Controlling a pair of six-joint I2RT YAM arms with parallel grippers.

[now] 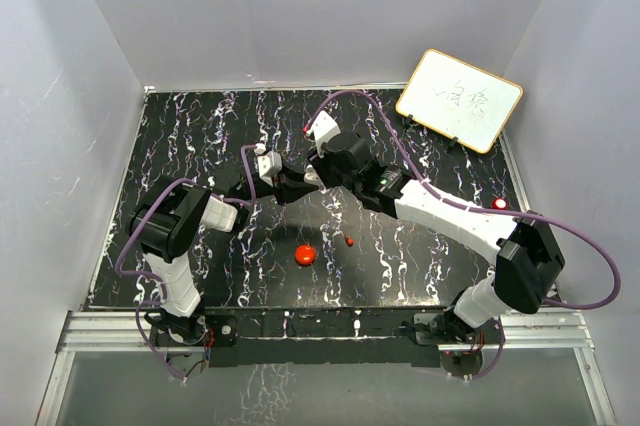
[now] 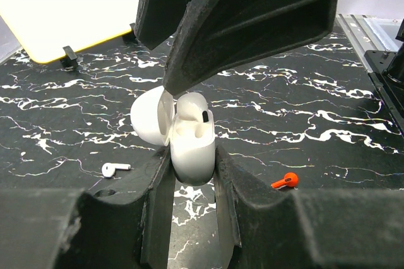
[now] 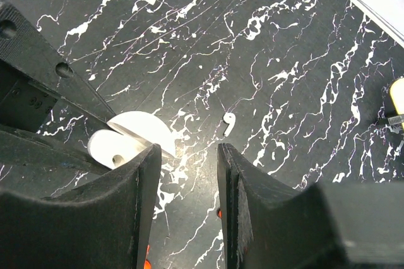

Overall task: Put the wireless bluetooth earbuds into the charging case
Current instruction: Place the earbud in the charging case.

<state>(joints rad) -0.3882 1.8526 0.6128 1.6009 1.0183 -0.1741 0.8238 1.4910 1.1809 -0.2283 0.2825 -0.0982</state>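
Note:
The white charging case (image 2: 192,149) stands upright with its lid (image 2: 150,117) swung open to the left. My left gripper (image 2: 192,156) is shut on the case's lower body. My right gripper (image 3: 188,155) hovers just above and beside the case (image 3: 129,143), open with nothing between its fingers. One of its fingers (image 2: 252,23) hangs over the case's open top. On the black marbled table lie a whitish earbud (image 2: 115,168) (image 3: 229,124) and a red earbud (image 2: 285,181) (image 1: 349,241). Both grippers meet mid-table (image 1: 298,181). I cannot tell whether an earbud sits inside the case.
A red round puck (image 1: 305,255) lies in front of the grippers, and another (image 1: 499,204) is by the right edge. A yellow-framed whiteboard (image 1: 460,99) leans at the back right. White walls close in the table (image 1: 200,266) on three sides.

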